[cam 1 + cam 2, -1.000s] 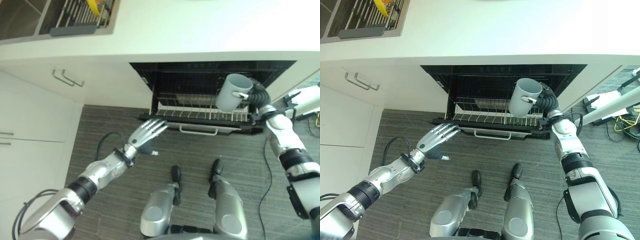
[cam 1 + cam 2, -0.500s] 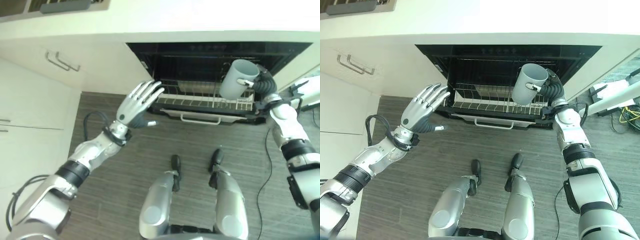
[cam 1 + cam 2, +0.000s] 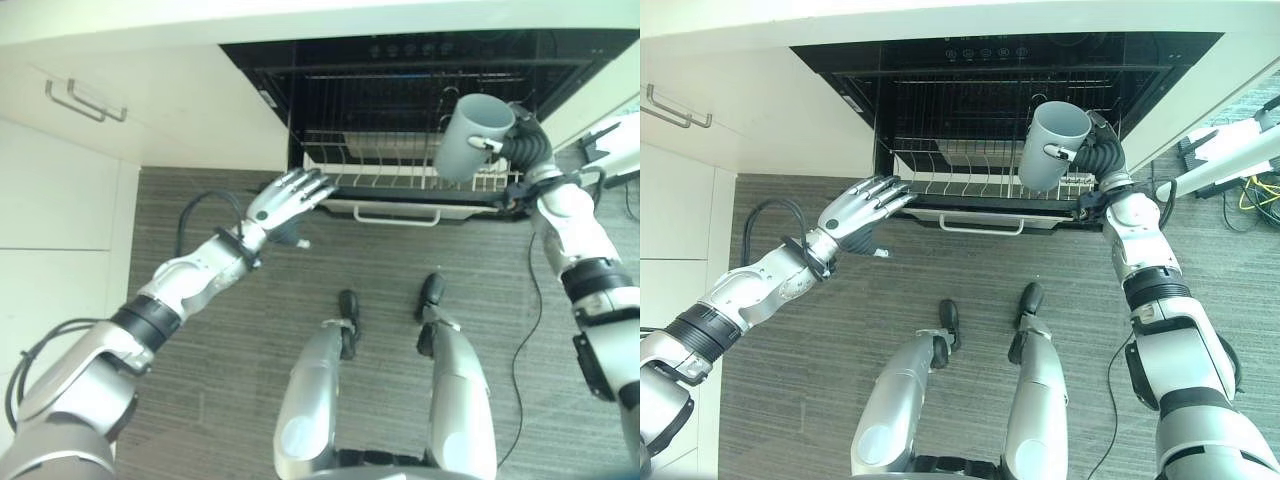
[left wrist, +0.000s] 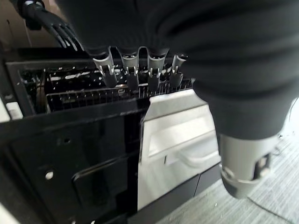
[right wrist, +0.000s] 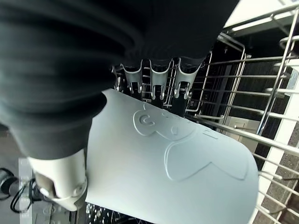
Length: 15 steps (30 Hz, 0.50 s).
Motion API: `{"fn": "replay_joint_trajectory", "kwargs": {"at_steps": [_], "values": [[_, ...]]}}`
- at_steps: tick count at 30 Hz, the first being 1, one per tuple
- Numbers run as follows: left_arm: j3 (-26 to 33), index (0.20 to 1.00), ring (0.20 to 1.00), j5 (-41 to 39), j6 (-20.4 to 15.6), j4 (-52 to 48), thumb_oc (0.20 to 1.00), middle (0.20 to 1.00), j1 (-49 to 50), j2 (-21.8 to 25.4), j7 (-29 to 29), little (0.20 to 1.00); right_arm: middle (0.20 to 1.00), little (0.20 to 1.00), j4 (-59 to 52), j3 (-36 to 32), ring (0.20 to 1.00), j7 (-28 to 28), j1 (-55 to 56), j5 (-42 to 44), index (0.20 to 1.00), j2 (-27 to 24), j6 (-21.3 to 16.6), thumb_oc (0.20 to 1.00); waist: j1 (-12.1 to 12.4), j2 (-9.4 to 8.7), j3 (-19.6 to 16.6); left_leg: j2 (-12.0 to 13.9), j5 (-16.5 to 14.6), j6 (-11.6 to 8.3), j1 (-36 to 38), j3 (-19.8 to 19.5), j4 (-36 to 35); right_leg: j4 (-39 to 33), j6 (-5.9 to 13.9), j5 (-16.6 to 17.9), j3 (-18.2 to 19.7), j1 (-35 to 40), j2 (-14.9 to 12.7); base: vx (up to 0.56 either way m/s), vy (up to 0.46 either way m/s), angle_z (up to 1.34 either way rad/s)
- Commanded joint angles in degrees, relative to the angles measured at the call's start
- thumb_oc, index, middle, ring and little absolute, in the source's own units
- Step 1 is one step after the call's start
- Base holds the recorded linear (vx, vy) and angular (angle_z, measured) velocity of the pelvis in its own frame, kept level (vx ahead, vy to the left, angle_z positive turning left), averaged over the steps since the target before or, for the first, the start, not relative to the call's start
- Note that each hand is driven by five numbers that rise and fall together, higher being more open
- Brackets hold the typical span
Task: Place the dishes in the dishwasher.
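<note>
Grey mug poised over the open dishwasher rack.

Left hand [image 3: 285,196], fingers straight and spread, is at the pulled-out white wire dishwasher rack [image 3: 970,190] at frame centre, fingertips at its front left corner, probably to steady or slide it. Beyond, upper right, the right hand [image 3: 1092,160] still clasps the pale grey cylindrical mug [image 3: 1052,145] above the rack, not yet set down.
</note>
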Motion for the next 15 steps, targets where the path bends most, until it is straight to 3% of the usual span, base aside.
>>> {"fn": "replay_joint_trajectory", "kwargs": {"at_steps": [1, 8, 15], "values": [[1.0, 1.000, 1.000, -2.8, 1.3, -5.4, 1.000, 1.000, 0.4, 2.4, -1.7, 1.000, 0.200, 0.200, -1.4, -0.2, 0.200, 0.2, -3.8, -1.7, 0.200, -3.3, -1.0, 0.200, 0.8, 1.20, -1.8, 1.6, 5.1, -0.86, 0.0, 1.1, -5.4, 10.1, 4.52, -10.2, 3.0, 1.8, -3.2, 0.03, 0.007, -0.02], [0.9, 1.000, 1.000, -3.3, 1.9, -6.6, 1.000, 1.000, -1.0, 2.3, -4.4, 1.000, 0.200, 0.200, 0.5, 0.1, 0.200, 0.4, -5.7, -0.9, 0.200, -3.4, 0.2, 0.200, 0.9, 1.62, -1.8, 1.4, 5.1, -0.95, -1.5, 0.8, -5.1, 10.3, 4.35, -10.1, 3.1, 0.2, -3.3, 0.04, -0.001, -0.02], [0.1, 1.000, 1.000, -4.1, 2.4, -7.5, 1.000, 1.000, -2.2, 2.0, -5.3, 1.000, 0.200, 0.200, 3.5, 1.5, 0.200, -1.4, -8.7, -2.9, 0.200, -3.2, -0.9, 0.200, 1.5, 2.44, -1.8, 1.2, 5.6, -0.96, -2.4, 0.7, -5.6, 10.1, 4.30, -9.9, 2.8, -0.7, -3.6, 0.05, 0.011, -0.01]]}}
